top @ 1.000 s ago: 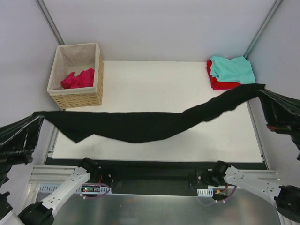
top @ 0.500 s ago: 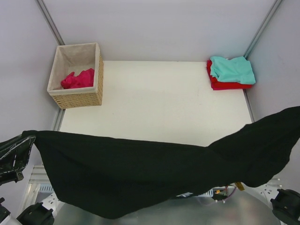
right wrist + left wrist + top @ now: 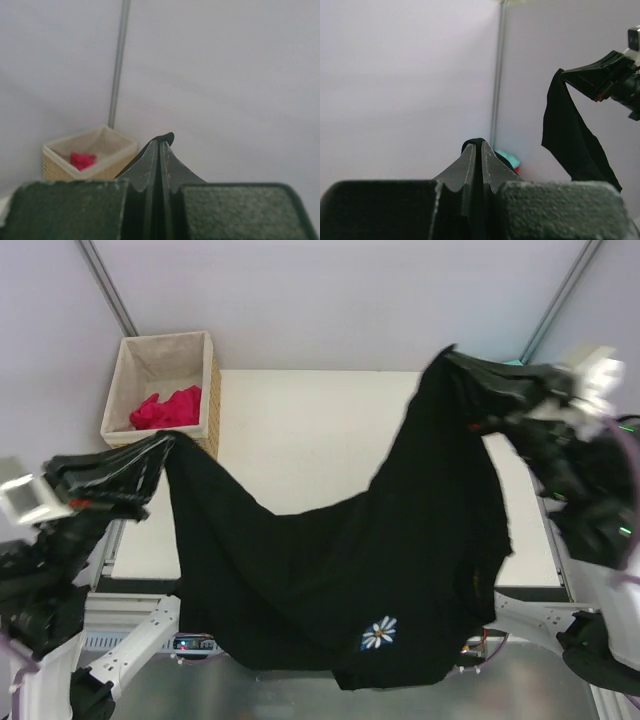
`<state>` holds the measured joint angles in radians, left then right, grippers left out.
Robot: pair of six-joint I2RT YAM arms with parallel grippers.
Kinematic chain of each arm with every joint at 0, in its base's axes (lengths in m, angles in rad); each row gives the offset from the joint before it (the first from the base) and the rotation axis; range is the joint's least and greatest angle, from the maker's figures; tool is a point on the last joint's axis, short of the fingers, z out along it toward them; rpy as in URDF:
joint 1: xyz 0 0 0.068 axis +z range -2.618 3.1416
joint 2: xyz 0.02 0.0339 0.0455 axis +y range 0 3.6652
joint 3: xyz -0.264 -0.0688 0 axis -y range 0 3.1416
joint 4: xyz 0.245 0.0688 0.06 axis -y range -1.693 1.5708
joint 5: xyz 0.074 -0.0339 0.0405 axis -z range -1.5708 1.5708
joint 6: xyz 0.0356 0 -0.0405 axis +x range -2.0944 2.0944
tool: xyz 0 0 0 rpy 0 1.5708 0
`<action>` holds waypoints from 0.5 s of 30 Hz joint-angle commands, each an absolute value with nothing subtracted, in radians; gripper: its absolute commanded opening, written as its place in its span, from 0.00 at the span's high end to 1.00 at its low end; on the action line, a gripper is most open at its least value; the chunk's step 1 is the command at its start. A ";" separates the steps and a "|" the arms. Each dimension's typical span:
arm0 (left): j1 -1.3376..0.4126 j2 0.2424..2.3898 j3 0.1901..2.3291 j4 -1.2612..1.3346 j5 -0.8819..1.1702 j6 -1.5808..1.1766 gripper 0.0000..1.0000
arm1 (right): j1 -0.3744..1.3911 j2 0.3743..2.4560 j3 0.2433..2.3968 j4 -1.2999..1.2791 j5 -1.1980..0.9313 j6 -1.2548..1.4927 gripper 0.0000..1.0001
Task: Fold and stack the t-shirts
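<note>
The large black t-shirt (image 3: 330, 560) hangs spread in the air between my two grippers, with a white daisy print (image 3: 378, 633) near its lower hem. My left gripper (image 3: 162, 445) is shut on one corner beside the basket; the cloth shows between its jaws (image 3: 475, 141). My right gripper (image 3: 455, 360) is shut on the other corner, high at the back right (image 3: 168, 136). The magenta-pink t-shirt (image 3: 165, 408) lies crumpled in the basket. The teal t-shirt (image 3: 513, 161) peeks past my left fingers with a sliver of red below it; in the top view the red is hidden and the teal nearly so.
The wicker basket (image 3: 205, 390) stands at the table's back left corner and also shows in the right wrist view (image 3: 107, 145). The white table (image 3: 320, 430) lies under the hanging shirt. Grey walls and metal posts enclose the back and sides.
Both grippers have swung back and inward over the table with the black shirt. It hung across the front edge; now it drapes from farther back, with the daisy print showing.
</note>
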<state>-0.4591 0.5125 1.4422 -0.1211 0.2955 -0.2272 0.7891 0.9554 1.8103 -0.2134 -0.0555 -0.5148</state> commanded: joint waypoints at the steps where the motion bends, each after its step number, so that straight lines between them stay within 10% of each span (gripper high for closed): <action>1: -0.463 0.557 1.265 -0.009 0.091 -0.163 1.00 | 0.707 1.037 1.602 -0.062 0.060 -0.465 0.99; 15: -0.355 0.932 0.853 0.313 -0.233 -0.227 1.00 | 0.193 1.457 1.242 0.209 -0.158 -0.048 0.99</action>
